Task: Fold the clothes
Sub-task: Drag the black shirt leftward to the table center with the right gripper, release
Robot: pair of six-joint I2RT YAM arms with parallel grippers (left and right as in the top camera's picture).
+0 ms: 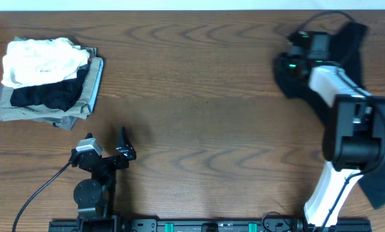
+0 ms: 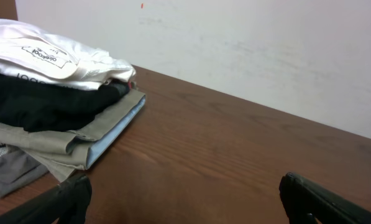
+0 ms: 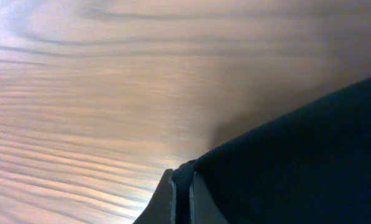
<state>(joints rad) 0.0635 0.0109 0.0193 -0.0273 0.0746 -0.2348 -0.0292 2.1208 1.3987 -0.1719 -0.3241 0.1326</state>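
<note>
The black T-shirt [image 1: 355, 45] sits bunched at the table's far right, under and around the right arm, with a tail of it running down toward the near right edge. It is not spread flat and no fold shows, so count the folding as barely begun. The right gripper [image 3: 183, 186] is closed on an edge of the shirt, with fabric pinched between its fingers low over the wood. Left to do, by my reading: draw the shirt to the middle, flatten it, then fold sleeves and body. The left gripper [image 1: 108, 149] stands with its jaws wide apart and nothing between them, at the near left, well apart from the shirt. For room, the table [image 1: 205, 96] is bare wood through the middle, from the shirt across to the stack of folded clothes [image 1: 47, 80] at the far left. Watch the right edge, where cloth seems to hang over, and stop any drag short of the stack.
</note>
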